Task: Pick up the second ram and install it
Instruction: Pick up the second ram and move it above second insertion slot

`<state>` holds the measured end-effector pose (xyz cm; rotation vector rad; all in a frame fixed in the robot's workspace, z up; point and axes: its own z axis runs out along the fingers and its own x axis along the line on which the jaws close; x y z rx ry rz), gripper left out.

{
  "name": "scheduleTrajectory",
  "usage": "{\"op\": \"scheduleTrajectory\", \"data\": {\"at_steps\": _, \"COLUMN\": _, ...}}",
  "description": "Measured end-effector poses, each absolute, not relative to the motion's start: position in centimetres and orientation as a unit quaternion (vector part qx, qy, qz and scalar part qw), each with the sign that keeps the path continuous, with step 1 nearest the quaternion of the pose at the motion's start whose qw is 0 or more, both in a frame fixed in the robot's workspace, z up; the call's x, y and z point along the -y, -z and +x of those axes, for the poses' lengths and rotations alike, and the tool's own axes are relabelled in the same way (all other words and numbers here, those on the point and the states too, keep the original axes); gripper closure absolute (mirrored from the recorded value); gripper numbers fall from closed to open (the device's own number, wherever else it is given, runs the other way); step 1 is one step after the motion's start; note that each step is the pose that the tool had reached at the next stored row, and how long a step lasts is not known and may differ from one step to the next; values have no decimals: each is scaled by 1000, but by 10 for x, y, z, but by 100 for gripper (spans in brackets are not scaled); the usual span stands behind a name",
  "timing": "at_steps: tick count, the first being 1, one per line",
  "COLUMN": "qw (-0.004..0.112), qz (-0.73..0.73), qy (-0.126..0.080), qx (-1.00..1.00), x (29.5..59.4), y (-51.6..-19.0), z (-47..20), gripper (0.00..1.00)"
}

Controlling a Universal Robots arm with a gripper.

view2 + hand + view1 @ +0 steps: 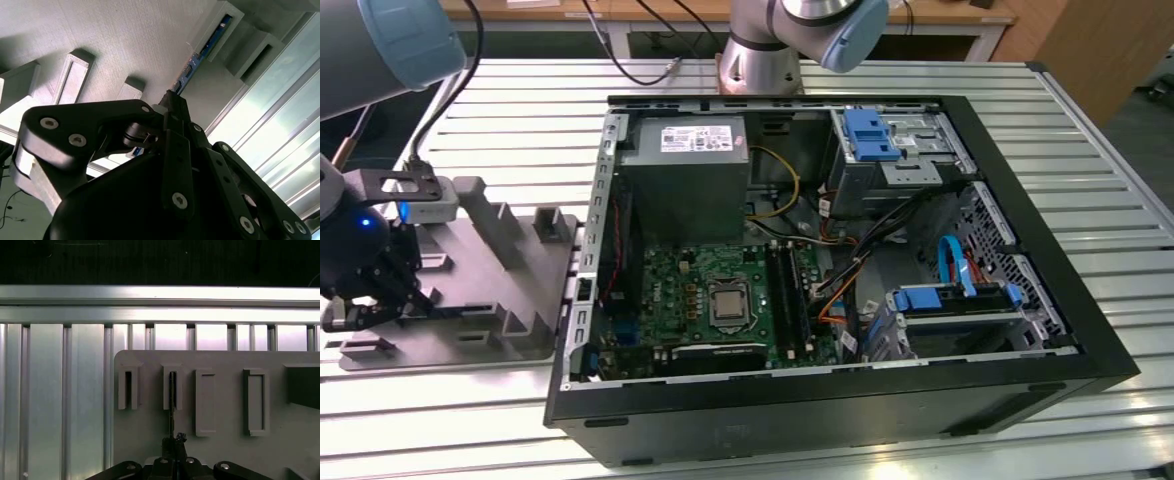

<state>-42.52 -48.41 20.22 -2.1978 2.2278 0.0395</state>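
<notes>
One arm is at work here, and its gripper (173, 439) is down over the grey parts tray (494, 300), which lies on the slatted metal worktop (1067, 130) just beside the open computer case (1067, 370), on the exterior view's left. The second ram (192, 62) stands on edge in the tray, held in one of its raised slotted holders. In both wrist views it appears as a thin dark strip, with a bluish tint along it in the second wrist view.

The black fingers (175, 107) meet right at the near end of that strip. From where the cameras sit they seem to be pressed together on it, pinching its edge, though the linkage hides the contact itself. The ram is still seated in its holder and has not left the tray.

Inside the case the green motherboard (707, 290) lies flat, with the grey power supply (687, 170) behind it. Both are well apart from the gripper.
</notes>
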Motion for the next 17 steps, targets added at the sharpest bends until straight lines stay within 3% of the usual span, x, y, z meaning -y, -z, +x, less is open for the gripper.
{"op": "scheduleTrajectory", "data": {"at_steps": 17, "qw": 6, "qz": -702, "qy": -13, "qx": -712, "x": 484, "y": -206, "z": -425, "gripper": 89}}
